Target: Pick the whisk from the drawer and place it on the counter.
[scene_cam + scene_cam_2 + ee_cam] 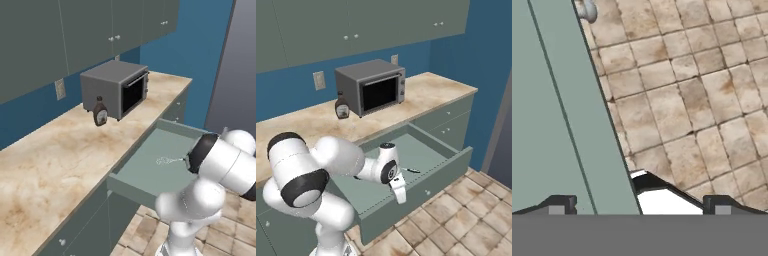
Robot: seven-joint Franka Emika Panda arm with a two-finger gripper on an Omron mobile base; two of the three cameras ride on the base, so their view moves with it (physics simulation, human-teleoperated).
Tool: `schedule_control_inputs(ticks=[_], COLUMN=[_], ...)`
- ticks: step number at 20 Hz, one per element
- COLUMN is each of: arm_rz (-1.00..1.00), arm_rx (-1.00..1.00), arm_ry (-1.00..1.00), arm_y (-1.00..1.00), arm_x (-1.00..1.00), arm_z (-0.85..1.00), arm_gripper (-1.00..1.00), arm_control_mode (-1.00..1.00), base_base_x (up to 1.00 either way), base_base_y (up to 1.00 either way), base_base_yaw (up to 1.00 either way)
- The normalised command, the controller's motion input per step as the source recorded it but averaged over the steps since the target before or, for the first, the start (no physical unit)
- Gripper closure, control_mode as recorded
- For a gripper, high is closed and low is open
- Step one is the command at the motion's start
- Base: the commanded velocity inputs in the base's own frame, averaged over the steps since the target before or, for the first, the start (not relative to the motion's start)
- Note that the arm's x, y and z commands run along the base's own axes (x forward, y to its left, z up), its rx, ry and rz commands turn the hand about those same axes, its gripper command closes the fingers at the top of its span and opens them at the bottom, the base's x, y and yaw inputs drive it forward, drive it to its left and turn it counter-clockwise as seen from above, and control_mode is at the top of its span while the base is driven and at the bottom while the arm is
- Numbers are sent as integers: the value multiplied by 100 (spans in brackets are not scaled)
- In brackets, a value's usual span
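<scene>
One whisk [167,160] half hidden in open drawer [145,175], pincer [637,204] parted, empty.

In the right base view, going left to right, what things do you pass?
Wall outlet → syrup bottle → toaster oven → whisk in the open drawer.

You see the arm folded low and reaching forward, the wrist bent downward; the gripper [401,196] points down with its fingertips [559,204] spread wide apart
</scene>
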Motion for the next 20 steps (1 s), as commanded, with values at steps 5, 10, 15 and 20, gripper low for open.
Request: schedule_control_inputs(ticks=[5,10,15,20], arm_rz=[2,7,-12,-27], arm_rx=[4,20,25,5], arm_ry=[0,0,0,0], arm_y=[-10,-12,-14,30], arm_x=[59,77,71,67], arm_z=[100,100,44,-25], arm_gripper=[-100,-100,-100,-100], arm_control_mode=[-100,-100,-100,-100], base_base_x=[0,0,0,0], base_base_y=[0,0,0,0], base_base_yaw=[0,0,0,0])
